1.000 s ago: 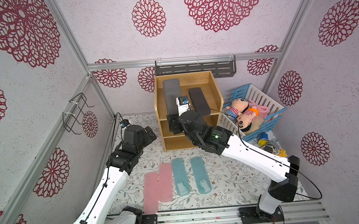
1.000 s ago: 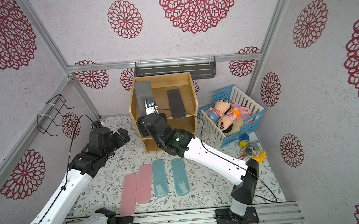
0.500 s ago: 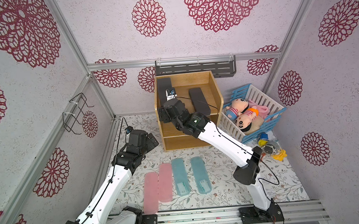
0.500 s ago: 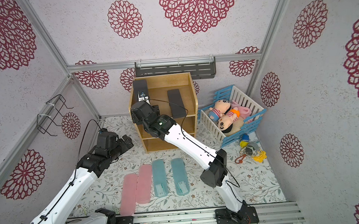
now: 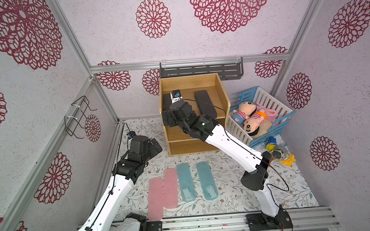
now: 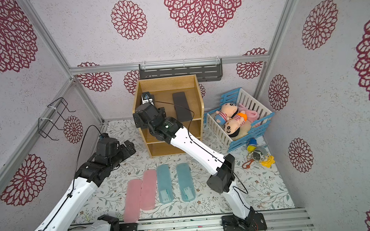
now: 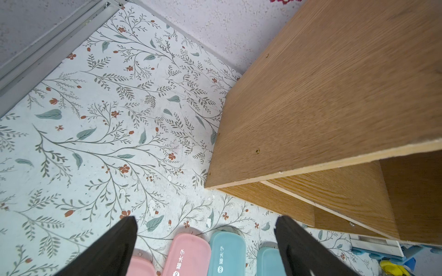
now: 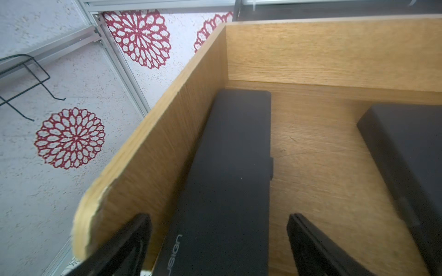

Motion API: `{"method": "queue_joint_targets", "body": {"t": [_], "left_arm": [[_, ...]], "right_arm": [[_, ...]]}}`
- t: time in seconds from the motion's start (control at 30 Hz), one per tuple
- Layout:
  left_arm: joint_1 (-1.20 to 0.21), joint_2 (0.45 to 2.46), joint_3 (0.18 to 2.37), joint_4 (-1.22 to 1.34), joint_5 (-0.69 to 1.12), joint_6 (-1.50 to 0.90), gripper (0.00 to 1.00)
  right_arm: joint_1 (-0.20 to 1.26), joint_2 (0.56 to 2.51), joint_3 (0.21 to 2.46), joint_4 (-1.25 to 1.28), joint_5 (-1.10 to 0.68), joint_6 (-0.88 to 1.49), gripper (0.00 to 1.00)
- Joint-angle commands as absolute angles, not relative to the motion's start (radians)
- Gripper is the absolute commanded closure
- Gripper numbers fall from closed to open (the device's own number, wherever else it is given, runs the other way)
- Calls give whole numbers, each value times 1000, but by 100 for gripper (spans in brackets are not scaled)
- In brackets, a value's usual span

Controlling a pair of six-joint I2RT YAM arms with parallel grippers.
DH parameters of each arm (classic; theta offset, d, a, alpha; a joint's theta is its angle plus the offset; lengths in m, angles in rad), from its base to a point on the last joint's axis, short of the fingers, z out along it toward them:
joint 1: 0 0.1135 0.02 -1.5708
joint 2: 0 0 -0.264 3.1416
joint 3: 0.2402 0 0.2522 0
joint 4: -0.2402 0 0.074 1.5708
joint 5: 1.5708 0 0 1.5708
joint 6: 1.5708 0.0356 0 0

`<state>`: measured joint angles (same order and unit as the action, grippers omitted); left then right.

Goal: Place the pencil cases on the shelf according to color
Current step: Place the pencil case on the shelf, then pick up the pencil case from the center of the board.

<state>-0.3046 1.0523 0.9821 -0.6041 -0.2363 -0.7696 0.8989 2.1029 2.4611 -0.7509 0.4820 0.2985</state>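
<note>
Two black cases: both lie on the top tier of the shelf (image 5: 190,84). One (image 8: 227,167) is hard against the side wall, and the other (image 5: 205,104) is well apart, toward the opposite side.
Four cases to go: the pink cases (image 5: 171,188) and teal cases (image 5: 186,182) lie in a row on the counter (image 5: 230,197) in front of the shelf. The two pinks touch along their long edges. The lower tiers show nothing where they are visible.
Right fingers (image 8: 318,248): spread wide, one on each side of the wall-side black case. They grip nothing, and the case rests on the board on its own.
Left fingers (image 7: 107,248): spread wide and empty, hovering over the counter beside the shelf. The ends of the pink and teal cases show between them.
Step, as I judge it: the black pair is sorted, so the right arm needs to back out before the next pick.
Risk, wall: the outer right finger sits close to the rounded front corner of the side wall. A slanted exit could knock it and shift the whole shelf.
Risk, case: a low pull-back could let the inner finger catch the black case and drag it toward the front edge.
Risk, pinks: because they touch, closing on one could push or tip the other. Flat cases also give little edge to pinch.
Risk, arms: both wrists are near the shelf front, so crossing paths could make them collide.
</note>
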Motion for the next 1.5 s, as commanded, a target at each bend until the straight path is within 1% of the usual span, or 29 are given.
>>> {"method": "queue_joint_targets", "body": {"t": [0.0, 0.07, 0.13, 0.23, 0.37, 0.43, 0.5, 0.57, 0.73, 0.9, 1.07, 1.27, 1.47], "left_arm": [[-298, 1034, 969, -604, -216, -724, 3], [-298, 1035, 969, -606, -179, -698, 3], [-300, 1036, 967, -616, -154, -690, 3], [-302, 1031, 943, -620, -151, -692, 3], [-302, 1003, 896, -610, -168, -694, 3], [-303, 981, 871, -602, -176, -688, 3], [-306, 963, 849, -595, -192, -683, 3], [-304, 945, 823, -578, -205, -679, 3], [-306, 933, 777, -538, -213, -681, 3], [-307, 939, 739, -505, -226, -681, 3], [-305, 949, 718, -489, -227, -694, 3], [-307, 961, 719, -479, -206, -721, 3], [-307, 981, 715, -465, -183, -754, 3]], "right_arm": [[908, 1952, 2474, -734, 456, 198, 4], [910, 1895, 2420, -750, 477, 192, 3], [910, 1803, 2279, -723, 480, 186, 3], [912, 1611, 1954, -571, 458, 191, 2], [913, 1314, 1480, -286, 336, 197, 2], [913, 1190, 1287, -205, 294, 228, 2], [913, 1101, 1147, -199, 274, 269, 3], [913, 1050, 1044, -256, 272, 326, 3], [917, 1041, 852, -383, 266, 476, 2], [931, 1118, 720, -353, 229, 588, 2], [967, 1229, 708, -342, 258, 630, 1], [1000, 1317, 725, -309, 275, 657, 1], [1048, 1439, 777, -317, 307, 667, 1]]}}
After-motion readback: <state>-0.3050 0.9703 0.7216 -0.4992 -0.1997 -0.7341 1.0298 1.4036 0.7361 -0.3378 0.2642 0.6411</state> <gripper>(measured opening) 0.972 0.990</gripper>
